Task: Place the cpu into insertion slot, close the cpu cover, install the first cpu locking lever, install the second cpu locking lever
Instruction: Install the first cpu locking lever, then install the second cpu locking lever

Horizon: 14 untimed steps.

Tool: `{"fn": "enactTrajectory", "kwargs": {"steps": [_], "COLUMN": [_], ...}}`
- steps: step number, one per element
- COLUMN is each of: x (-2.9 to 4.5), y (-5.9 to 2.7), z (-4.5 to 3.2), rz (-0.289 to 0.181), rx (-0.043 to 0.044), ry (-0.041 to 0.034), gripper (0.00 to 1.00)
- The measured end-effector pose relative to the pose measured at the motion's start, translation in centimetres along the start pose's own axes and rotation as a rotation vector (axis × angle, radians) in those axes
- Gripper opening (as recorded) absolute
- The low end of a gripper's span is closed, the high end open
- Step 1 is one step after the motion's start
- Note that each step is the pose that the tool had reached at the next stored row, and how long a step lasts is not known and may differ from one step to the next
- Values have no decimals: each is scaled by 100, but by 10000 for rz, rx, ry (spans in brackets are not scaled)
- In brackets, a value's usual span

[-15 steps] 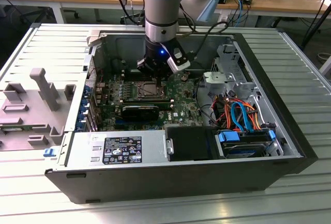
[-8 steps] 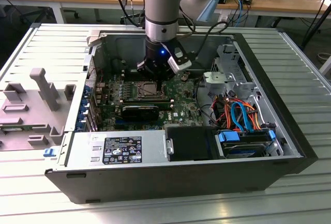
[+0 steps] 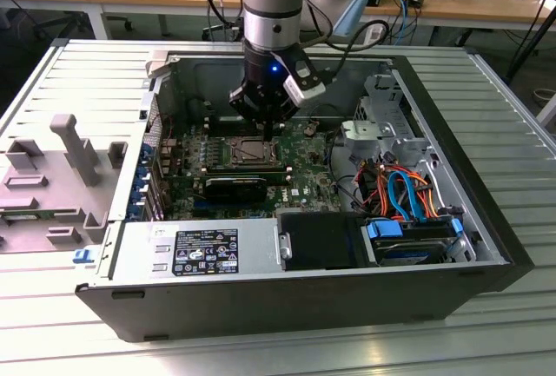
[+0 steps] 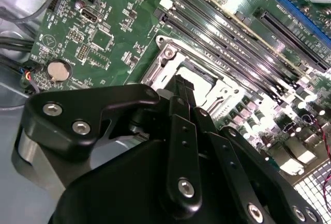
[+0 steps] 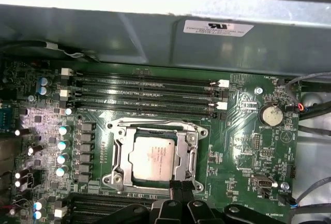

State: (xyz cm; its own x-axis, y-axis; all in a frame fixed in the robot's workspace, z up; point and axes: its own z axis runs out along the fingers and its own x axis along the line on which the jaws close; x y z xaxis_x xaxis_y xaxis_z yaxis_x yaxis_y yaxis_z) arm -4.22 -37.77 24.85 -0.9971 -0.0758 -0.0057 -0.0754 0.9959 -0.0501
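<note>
The cpu (image 5: 151, 158), a dull silver square, lies in the insertion slot (image 5: 120, 129) on the green motherboard. The cpu cover (image 5: 189, 147), a silver frame with a square window, lies flat around the chip's edges. My gripper (image 5: 179, 185) stands at the socket's edge with its two black fingers pressed together, and nothing shows between them. In the second wrist view the gripper (image 4: 182, 81) points down at the rim of the cpu cover (image 4: 220, 92). From outside, the gripper (image 3: 263, 124) hangs just above the insertion slot (image 3: 252, 152) inside the open computer case.
Long black memory slots (image 5: 145, 92) run on both sides of the socket. A coin battery (image 5: 270, 114) sits nearby. The case wall (image 5: 155, 38) rises close behind. A black block (image 3: 236, 189), a power supply (image 3: 200, 250) and orange and blue cables (image 3: 404, 194) crowd the case.
</note>
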Motion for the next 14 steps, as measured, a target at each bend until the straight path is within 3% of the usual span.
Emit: {"fn": "enactTrajectory", "kwargs": {"steps": [14], "x": [0], "y": [-2], "z": [-1], "rz": [-1], "rx": [-1], "ry": [1], "gripper": [11]}}
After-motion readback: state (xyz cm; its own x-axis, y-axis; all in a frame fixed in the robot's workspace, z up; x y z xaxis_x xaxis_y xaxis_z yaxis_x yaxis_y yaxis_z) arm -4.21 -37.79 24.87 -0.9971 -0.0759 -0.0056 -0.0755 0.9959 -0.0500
